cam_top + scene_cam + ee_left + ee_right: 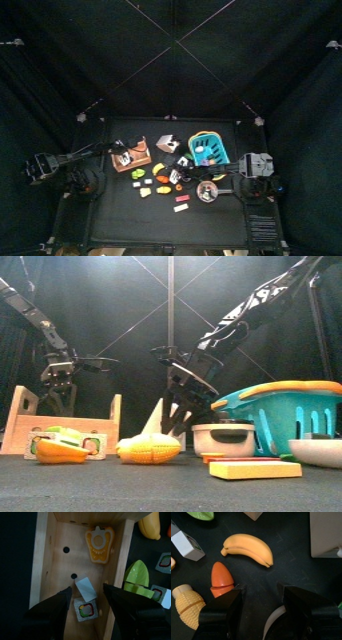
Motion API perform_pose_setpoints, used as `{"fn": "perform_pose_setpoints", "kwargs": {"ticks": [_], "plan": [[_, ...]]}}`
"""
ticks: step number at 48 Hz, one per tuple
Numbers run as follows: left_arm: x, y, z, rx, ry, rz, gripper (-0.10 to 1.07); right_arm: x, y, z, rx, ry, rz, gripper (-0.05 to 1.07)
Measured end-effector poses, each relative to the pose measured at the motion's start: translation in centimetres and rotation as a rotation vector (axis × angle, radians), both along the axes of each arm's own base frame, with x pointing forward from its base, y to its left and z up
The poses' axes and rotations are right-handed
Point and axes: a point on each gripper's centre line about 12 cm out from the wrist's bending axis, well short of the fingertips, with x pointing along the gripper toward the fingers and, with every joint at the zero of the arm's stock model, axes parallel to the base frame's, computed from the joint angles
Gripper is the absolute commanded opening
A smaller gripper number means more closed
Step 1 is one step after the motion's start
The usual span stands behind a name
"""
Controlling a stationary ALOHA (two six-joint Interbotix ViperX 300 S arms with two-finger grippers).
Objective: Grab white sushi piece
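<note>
Left gripper (88, 594) spread wide above wooden crate (53, 557), white sushi piece (85, 609) lying on crate floor between its jaws, right gripper (261, 594) open too, carrot (220, 578) beside one jaw, banana (248, 548) just beyond

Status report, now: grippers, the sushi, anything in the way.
Left gripper open over wooden crate, holding nothing. White sushi lies in crate, between the jaws, beside another sushi piece. Right gripper open, idle near carrot.
</note>
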Motion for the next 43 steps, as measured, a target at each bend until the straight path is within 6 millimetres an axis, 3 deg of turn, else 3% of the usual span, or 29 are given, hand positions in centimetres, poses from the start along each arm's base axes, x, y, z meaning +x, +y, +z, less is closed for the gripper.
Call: {"fn": "perform_pose_setpoints", "kwargs": {"ticks": [12,20,31,43], "plan": [[0.2,0.6,-1.8,-0.007,0.04,0.004,0.88,0.0,-0.1,-0.2,-0.001,0.005,-0.001,0.87],[0.2,0.7,-2.5,-0.013,0.06,0.003,0.77,0.0,-0.1,-0.1,0.0,0.003,-0.002,0.87],[0.3,0.7,-2.3,-0.002,0.051,-0.002,0.61,0.0,0.0,-0.1,0.0,0.003,0.0,0.87],[0.3,0.6,-1.4,0.011,0.03,-0.008,0.61,0.0,-0.1,-0.2,0.0,0.005,0.0,0.87]]}}
